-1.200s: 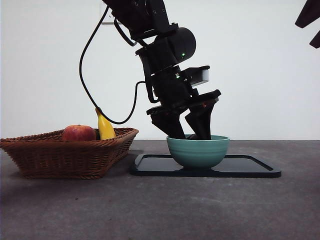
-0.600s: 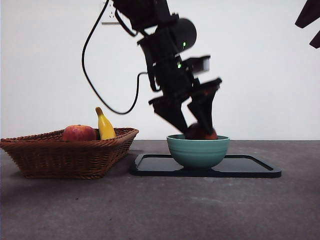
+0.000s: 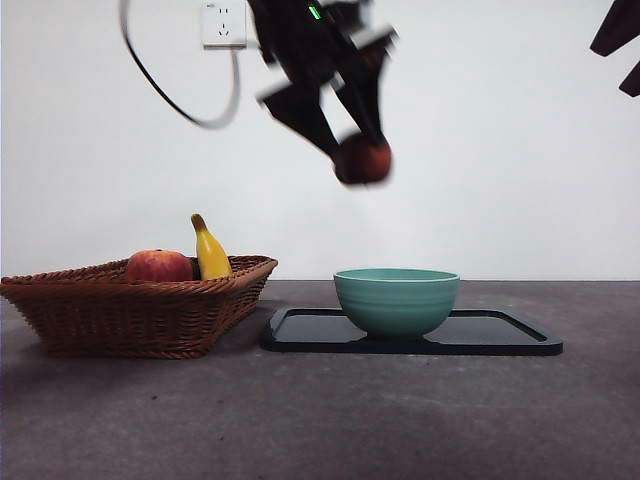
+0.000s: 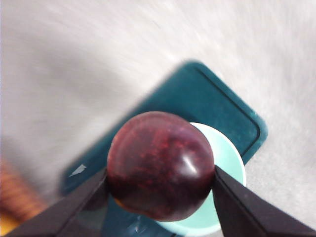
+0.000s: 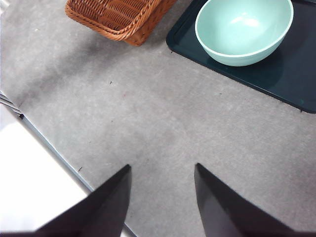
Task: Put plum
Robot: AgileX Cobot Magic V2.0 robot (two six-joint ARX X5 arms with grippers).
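The left gripper (image 3: 350, 140) holds the plum (image 3: 363, 160) between its jaws, high above the bowl (image 3: 396, 298). The right gripper (image 5: 160, 197) waits, jaws part open. Placing is not yet done.

You see a dark maroon plum (image 4: 160, 165) with red mottling and a white glint, clamped between the black jaws of the left tool (image 4: 160, 197). Below sits a pale mint-green bowl (image 3: 396, 298) with faint rings on a black tray (image 3: 500, 335). The woven brown basket (image 3: 140, 310) holds a red-orange fruit (image 3: 158, 266) and a yellow banana (image 3: 209, 252); the tabletop (image 5: 173, 128) is speckled grey.
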